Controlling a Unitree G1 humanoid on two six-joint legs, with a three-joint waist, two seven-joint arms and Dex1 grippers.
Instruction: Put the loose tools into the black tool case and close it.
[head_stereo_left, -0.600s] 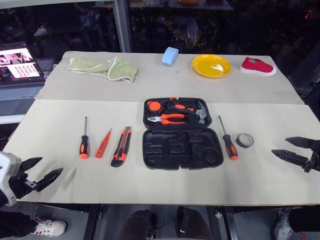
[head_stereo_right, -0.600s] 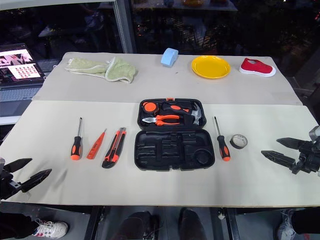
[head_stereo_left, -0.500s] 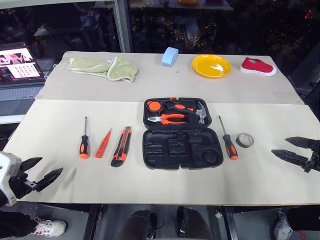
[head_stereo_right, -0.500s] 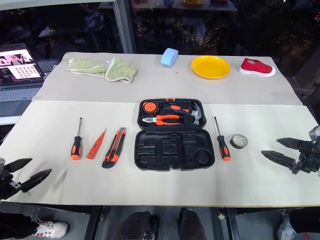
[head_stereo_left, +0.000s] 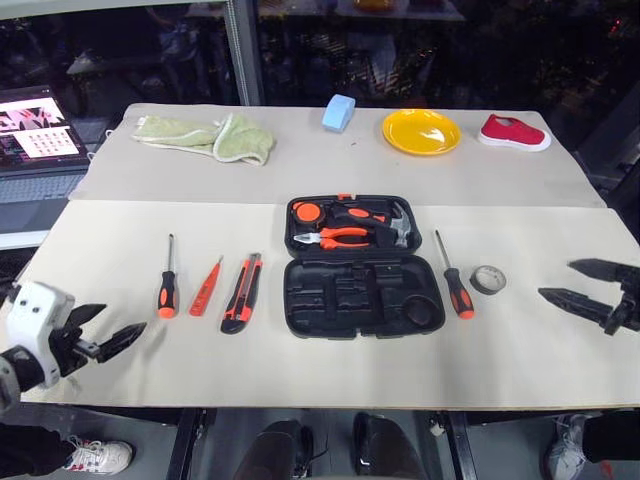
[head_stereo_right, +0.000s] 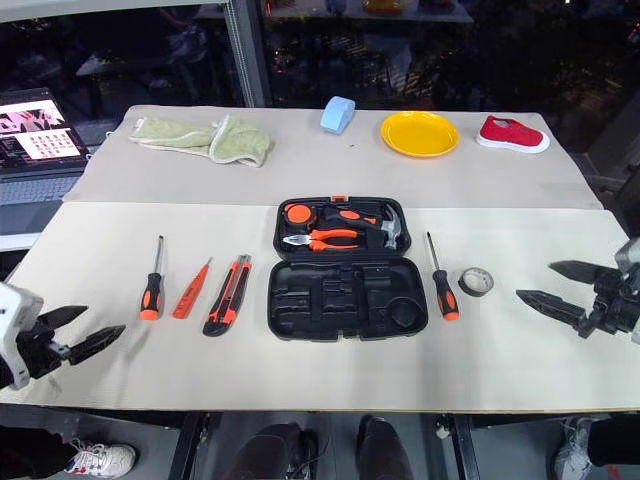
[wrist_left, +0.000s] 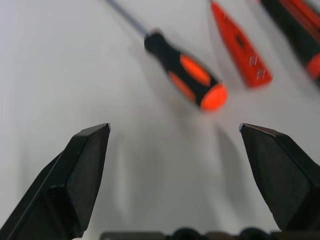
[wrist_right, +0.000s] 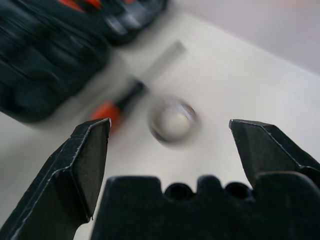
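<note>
left hand (head_stereo_left: 110, 325) nearer the screwdriver (head_stereo_left: 167, 290)

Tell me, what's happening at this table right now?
A two-armed robot is set to pack tools. The black tool case lies open mid-table. Two screwdrivers, a tester screwdriver, a utility knife and a tape roll lie loose beside it. The left gripper and right gripper are open, holding nothing.
</note>
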